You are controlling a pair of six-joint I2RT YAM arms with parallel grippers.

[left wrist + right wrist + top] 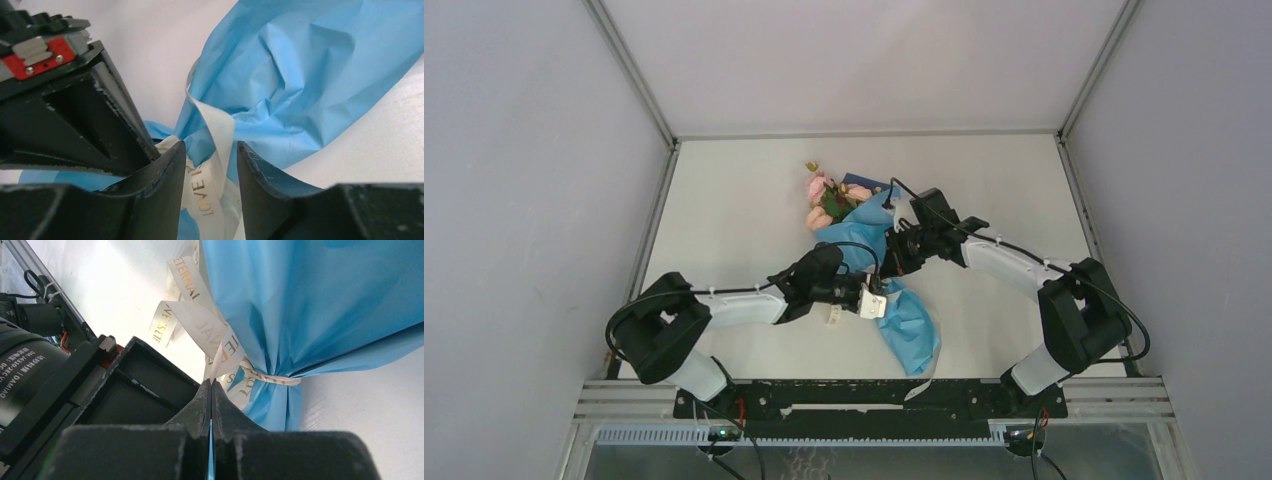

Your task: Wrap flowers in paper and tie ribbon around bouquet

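The bouquet (856, 232) lies slanted on the table, pink flowers (822, 200) at its far end and crumpled blue paper (911, 325) spreading toward me. A cream ribbon (200, 322) with gold lettering is cinched round the paper's (310, 300) narrow waist. My right gripper (211, 382) is shut, pinching a ribbon strand at its tips; from above this right gripper (892, 255) sits at the waist. My left gripper (211, 145) is open, with a ribbon (217, 125) loop lying loose between its fingers over the paper (300, 75). In the overhead view, my left gripper (871, 300) is just below the waist.
Both wrists crowd together over the bouquet's middle; the right gripper's black body with a red part (45, 55) fills the left wrist view's upper left. Grey walls (524, 200) enclose the white table (724, 190) on three sides. A metal rail (874, 395) runs along the near edge.
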